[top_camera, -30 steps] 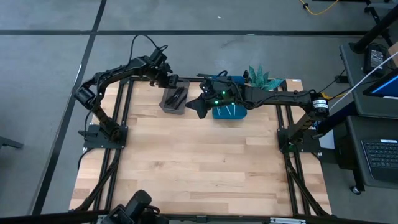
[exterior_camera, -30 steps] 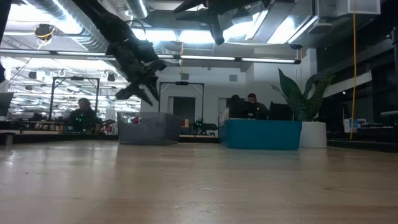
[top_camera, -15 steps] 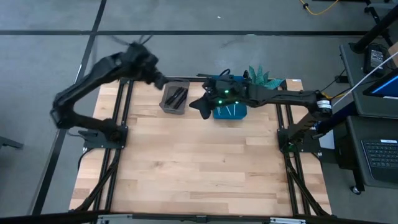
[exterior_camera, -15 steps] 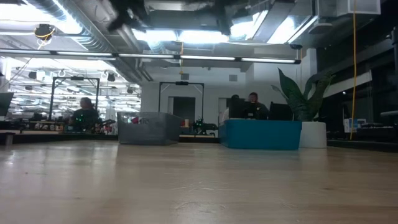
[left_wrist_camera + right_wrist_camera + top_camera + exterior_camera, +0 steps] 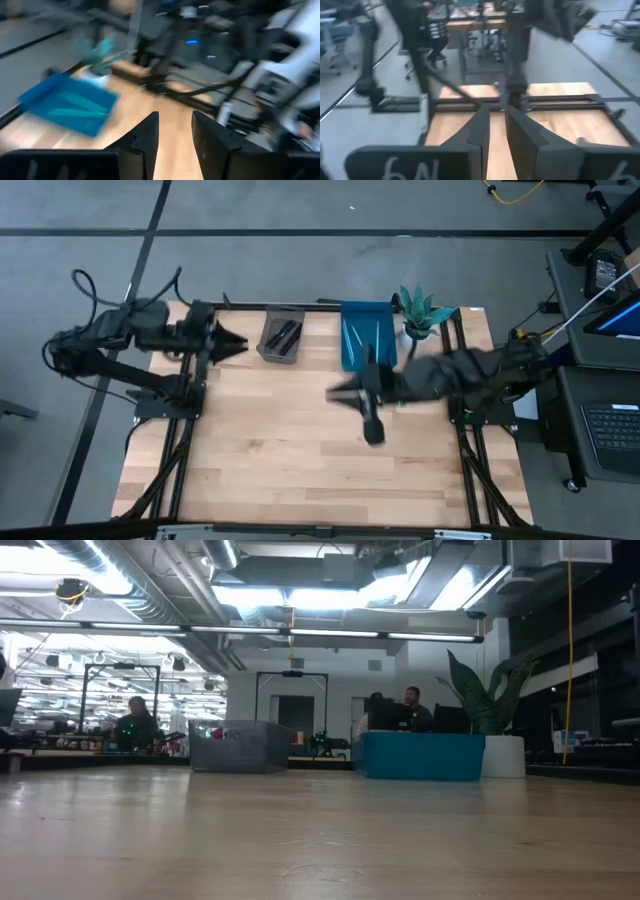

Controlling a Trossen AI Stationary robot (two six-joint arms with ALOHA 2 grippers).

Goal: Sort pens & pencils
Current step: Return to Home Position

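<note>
Heading home, with the sorting apparently done

My left gripper (image 5: 238,346) hung at the 10 o'clock edge of the table (image 5: 300,455), fingers slightly spread and empty. My right gripper (image 5: 496,112) hung near centre, narrowly parted and empty. I judged it best to fold back high, clear of both bins. The gray bin (image 5: 281,338) at 11 o'clock held the black pens (image 5: 285,333). Thin light-blue sticks lay in the blue bin (image 5: 367,340) at 12.

Grey floor (image 5: 300,210) crossed by dark lines surrounds a wooden table (image 5: 300,450); a dark desk (image 5: 578,452) with a keyboard (image 5: 608,426) stands alongside. Beyond, strip lights (image 5: 330,634) and silver ducts (image 5: 150,580) run overhead, while two people (image 5: 408,706) sit at the back.
</note>
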